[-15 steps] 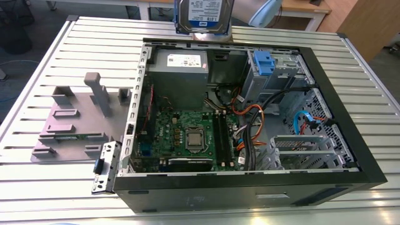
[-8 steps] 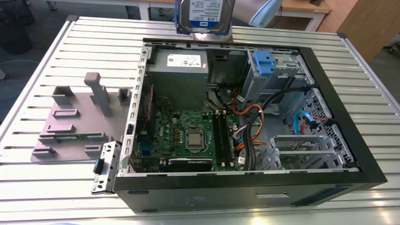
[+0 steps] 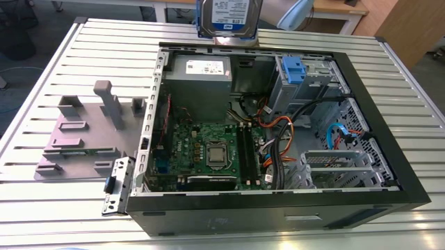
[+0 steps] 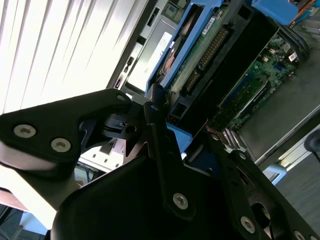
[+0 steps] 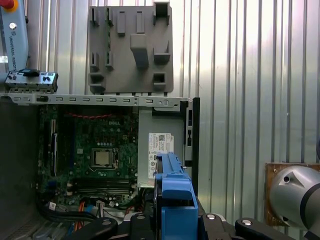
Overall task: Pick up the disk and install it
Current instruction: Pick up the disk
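Observation:
The disk (image 3: 230,15), silver with a blue-and-white label and blue rails, hangs upright in the air above the far edge of the open computer case (image 3: 410,177) in the exterior view. In both wrist views it sits between the black fingers of my gripper (image 4: 185,135), which is shut on it. The second wrist view shows its green circuit-board underside (image 4: 200,50) and a blue rail. In the first wrist view the blue rail (image 5: 174,192) stands edge-on above the gripper (image 5: 175,227), over the case's power-supply corner.
Inside the case lie the motherboard (image 3: 208,151), a grey power-supply box (image 3: 200,70), a drive cage with a blue latch (image 3: 295,70) and loose cables (image 3: 306,120). A grey fixture plate (image 3: 83,135) sits on the slatted table at the exterior view's left, and a metal bracket sticks out from the case's rim.

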